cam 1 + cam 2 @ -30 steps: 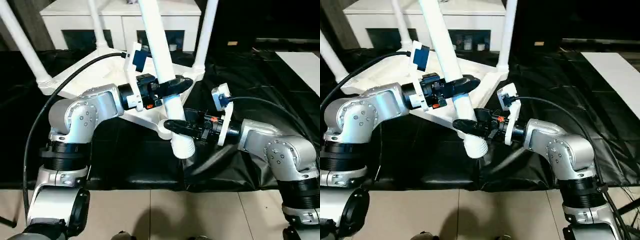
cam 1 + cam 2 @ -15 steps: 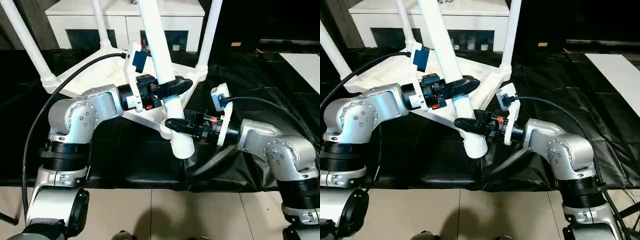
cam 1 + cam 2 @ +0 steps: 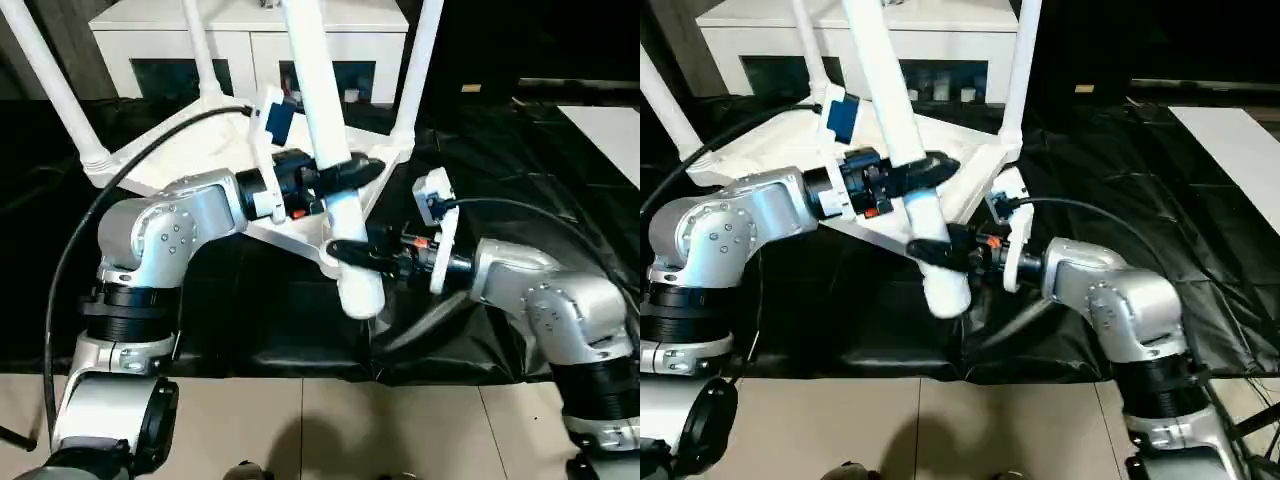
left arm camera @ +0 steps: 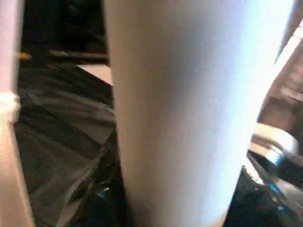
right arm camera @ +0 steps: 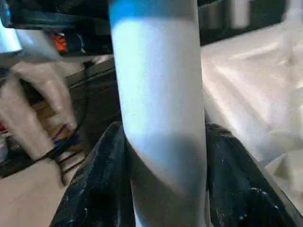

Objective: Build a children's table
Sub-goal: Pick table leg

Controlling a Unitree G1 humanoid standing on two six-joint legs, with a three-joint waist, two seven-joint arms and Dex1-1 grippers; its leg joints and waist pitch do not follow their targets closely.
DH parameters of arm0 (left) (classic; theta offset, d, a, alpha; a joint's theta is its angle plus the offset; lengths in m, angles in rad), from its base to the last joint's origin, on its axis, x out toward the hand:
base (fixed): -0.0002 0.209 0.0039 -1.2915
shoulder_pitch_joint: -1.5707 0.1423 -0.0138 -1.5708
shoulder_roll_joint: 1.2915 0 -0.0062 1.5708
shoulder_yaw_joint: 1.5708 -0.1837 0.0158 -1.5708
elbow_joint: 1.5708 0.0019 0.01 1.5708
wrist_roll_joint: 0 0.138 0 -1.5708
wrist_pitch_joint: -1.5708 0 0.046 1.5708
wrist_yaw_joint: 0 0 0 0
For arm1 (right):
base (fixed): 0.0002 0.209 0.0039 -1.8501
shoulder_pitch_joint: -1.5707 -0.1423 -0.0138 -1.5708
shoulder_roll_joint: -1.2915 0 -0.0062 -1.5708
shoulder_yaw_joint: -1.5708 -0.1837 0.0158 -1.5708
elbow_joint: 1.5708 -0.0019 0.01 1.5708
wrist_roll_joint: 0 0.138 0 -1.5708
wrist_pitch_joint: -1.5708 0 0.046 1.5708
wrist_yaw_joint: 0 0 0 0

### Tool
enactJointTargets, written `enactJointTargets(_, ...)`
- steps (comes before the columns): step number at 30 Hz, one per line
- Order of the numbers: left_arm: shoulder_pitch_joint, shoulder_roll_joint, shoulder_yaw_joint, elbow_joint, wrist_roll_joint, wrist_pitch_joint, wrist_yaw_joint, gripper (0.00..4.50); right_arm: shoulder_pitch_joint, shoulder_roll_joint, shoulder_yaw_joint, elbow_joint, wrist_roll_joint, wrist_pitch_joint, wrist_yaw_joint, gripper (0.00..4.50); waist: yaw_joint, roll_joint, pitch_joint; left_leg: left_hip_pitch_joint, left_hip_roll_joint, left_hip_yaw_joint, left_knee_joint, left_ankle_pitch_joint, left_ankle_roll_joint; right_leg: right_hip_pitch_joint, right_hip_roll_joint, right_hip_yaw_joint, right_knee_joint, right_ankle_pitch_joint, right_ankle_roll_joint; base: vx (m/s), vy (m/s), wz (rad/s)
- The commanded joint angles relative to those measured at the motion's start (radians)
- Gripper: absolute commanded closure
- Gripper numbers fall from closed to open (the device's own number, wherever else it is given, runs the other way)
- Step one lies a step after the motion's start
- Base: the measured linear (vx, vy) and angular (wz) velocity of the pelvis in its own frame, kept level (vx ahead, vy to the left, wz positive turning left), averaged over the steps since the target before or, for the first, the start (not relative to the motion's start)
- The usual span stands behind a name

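- tabletop lies upside down on the black sheet, ribbed underside up, just in front of the white cabinet
- three legs stand in its corner sockets: one at the far left corner, one at the far corner, one at the right corner
- fourth leg is off the sheet, tilted, thick end low over the tabletop's near corner, thin end running up out of the head views
- near corner socket sits behind that thick end; cannot tell if the leg is seated in it or just over it
- left gripper reaches in from the left and has its black fingers clamped round the fourth leg, about half spread, higher up the tube
- right gripper comes in from the right, lower, fingers wrapped round the same leg near its thick end, also about half spread
- left wrist view: leg fills the space right in front of the camera
- right wrist view: both black fingers hug the tube on either side
- both silver forearms angle inward toward the leg over the sheet's near edge; beige floor below it
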Motion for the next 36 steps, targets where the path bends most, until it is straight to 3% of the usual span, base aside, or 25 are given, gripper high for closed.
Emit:
enactJointTargets(1,-0.011,-0.026,0.017,-0.002,0.030,-0.051,0.072,1.85,0.005,0.027,0.001,0.024,-0.080,-0.075,-0.105,2.58,-0.001,-0.011,-0.082,0.013,0.001,0.005,-0.070,-0.215,-0.021,0.052,-0.030,0.024,-0.071,-0.375,-0.136,0.000,0.000,0.00)
enactJointTargets(4,-0.001,-0.060,0.040,0.000,0.036,-0.066,0.131,1.55,0.010,0.053,0.024,0.030,-0.141,-0.138,-0.157,2.60,-0.003,-0.011,-0.082,0.013,0.000,0.005,-0.070,-0.221,-0.026,0.052,-0.030,0.024,-0.072,-0.377,-0.129,0.000,0.000,0.00)
enactJointTargets(9,0.042,-0.118,0.052,-0.044,0.035,-0.071,0.202,1.44,0.009,0.111,0.037,0.054,-0.206,-0.202,-0.230,2.62,-0.005,-0.013,-0.082,0.010,0.000,0.005,-0.071,-0.224,-0.018,0.052,-0.029,0.024,-0.072,-0.371,-0.129,0.000,0.000,0.00)
enactJointTargets(13,0.055,-0.152,0.069,-0.052,0.066,-0.109,0.287,1.77,0.000,0.134,0.045,0.076,-0.236,-0.235,-0.267,2.63,-0.006,-0.012,-0.083,0.010,0.000,0.005,-0.071,-0.228,-0.012,0.051,-0.026,0.024,-0.073,-0.356,-0.120,0.000,0.000,0.00)
enactJointTargets(15,0.055,-0.154,0.068,-0.052,0.063,-0.114,0.288,2.13,-0.003,0.139,0.053,0.082,-0.247,-0.247,-0.266,2.63,-0.006,-0.013,-0.083,0.010,-0.001,0.005,-0.071,-0.228,-0.009,0.051,-0.027,0.025,-0.074,-0.363,-0.115,0.000,0.000,0.00)
enactJointTargets(18,0.057,-0.152,0.065,-0.052,0.057,-0.109,0.280,2.32,-0.003,0.142,0.061,0.086,-0.257,-0.255,-0.261,2.63,-0.007,-0.012,-0.082,0.010,0.000,0.005,-0.072,-0.229,-0.008,0.050,-0.025,0.025,-0.073,-0.358,-0.112,0.000,0.000,0.00)
enactJointTargets(19,0.059,-0.150,0.063,-0.056,0.057,-0.102,0.279,2.32,-0.003,0.146,0.064,0.088,-0.266,-0.261,-0.260,2.63,-0.007,-0.009,-0.082,0.011,0.000,0.004,-0.071,-0.229,-0.009,0.051,-0.026,0.025,-0.072,-0.353,-0.112,0.000,0.000,0.00)
enactJointTargets(28,0.055,-0.130,0.058,-0.066,0.038,-0.084,0.257,2.62,-0.008,0.151,0.050,0.090,-0.267,-0.273,-0.254,2.64,-0.009,-0.008,-0.082,0.013,0.001,0.004,-0.073,-0.241,-0.011,0.050,-0.025,0.026,-0.069,-0.335,-0.127,0.000,0.000,0.00)
enactJointTargets(29,0.043,-0.122,0.063,-0.065,0.032,-0.070,0.256,2.63,-0.014,0.156,0.025,0.070,-0.206,-0.238,-0.209,2.29,-0.009,-0.011,-0.082,0.013,0.001,0.005,-0.073,-0.244,-0.009,0.051,-0.025,0.026,-0.069,-0.335,-0.128,0.000,0.000,0.00)
enactJointTargets(30,0.035,-0.119,0.071,-0.062,0.024,-0.056,0.258,2.63,-0.018,0.155,0.010,0.059,-0.175,-0.209,-0.191,2.29,-0.009,-0.010,-0.082,0.014,0.001,0.005,-0.072,-0.244,-0.007,0.052,-0.025,0.027,-0.068,-0.333,-0.129,0.000,0.000,0.00)
enactJointTargets(31,0.028,-0.117,0.077,-0.059,0.018,-0.046,0.259,2.64,-0.022,0.154,-0.001,0.051,-0.153,-0.188,-0.179,1.94,-0.009,-0.012,-0.082,0.014,0.000,0.005,-0.072,-0.245,-0.003,0.051,-0.024,0.027,-0.068,-0.333,-0.131,0.000,0.000,0.00)
enactJointTargets(36,0.002,-0.099,0.096,-0.046,-0.032,0.037,0.246,2.65,-0.079,0.102,-0.093,0.052,-0.013,0.029,-0.142,1.62,-0.005,-0.012,-0.083,0.014,-0.001,0.005,-0.069,-0.218,0.002,0.054,-0.025,0.026,-0.064,-0.319,-0.145,0.000,0.000,0.00)
